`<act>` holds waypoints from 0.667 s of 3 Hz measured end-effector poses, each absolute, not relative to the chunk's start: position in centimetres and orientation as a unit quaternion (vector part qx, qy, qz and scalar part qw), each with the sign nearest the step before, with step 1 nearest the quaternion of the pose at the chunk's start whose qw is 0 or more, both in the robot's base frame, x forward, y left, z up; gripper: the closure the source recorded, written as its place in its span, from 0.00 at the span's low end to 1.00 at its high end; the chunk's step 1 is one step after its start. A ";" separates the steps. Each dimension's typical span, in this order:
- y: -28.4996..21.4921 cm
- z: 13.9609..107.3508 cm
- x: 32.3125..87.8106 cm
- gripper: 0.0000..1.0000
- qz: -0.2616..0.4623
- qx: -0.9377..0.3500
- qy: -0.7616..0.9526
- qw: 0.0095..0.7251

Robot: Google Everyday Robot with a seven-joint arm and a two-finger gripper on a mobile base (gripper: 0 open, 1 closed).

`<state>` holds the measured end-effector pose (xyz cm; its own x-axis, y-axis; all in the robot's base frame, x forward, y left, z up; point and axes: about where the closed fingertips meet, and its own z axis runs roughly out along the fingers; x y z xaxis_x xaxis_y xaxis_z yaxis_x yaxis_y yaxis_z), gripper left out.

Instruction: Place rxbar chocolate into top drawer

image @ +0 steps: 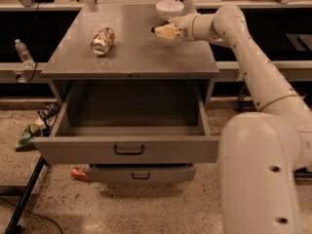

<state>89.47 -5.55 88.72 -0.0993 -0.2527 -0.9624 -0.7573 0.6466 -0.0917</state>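
Top drawer (127,150) is wide open; gripper (161,31) over cabinet top (146,57) beside bowl (169,8), can (103,40) well apart, can't tell its grip.

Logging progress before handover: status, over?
Gripper above cabinet top, right rear, beside white bowl. Rxbar chocolate not made out. Top drawer open. Drink can lying left, off the drawer route.

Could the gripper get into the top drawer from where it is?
Probably yes. The top drawer is pulled out past the cabinet top, open from above; the gripper, above that top beside the white bowl, only needs to clear the front edge.
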 end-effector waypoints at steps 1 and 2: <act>-8.1 91.5 82.9 1.00 0.239 -0.355 0.707 0.563; -7.9 89.3 77.8 1.00 0.259 -0.382 0.704 0.540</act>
<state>77.80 -7.94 89.34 -0.1245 -0.2583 -0.9580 -0.8178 0.5735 -0.0483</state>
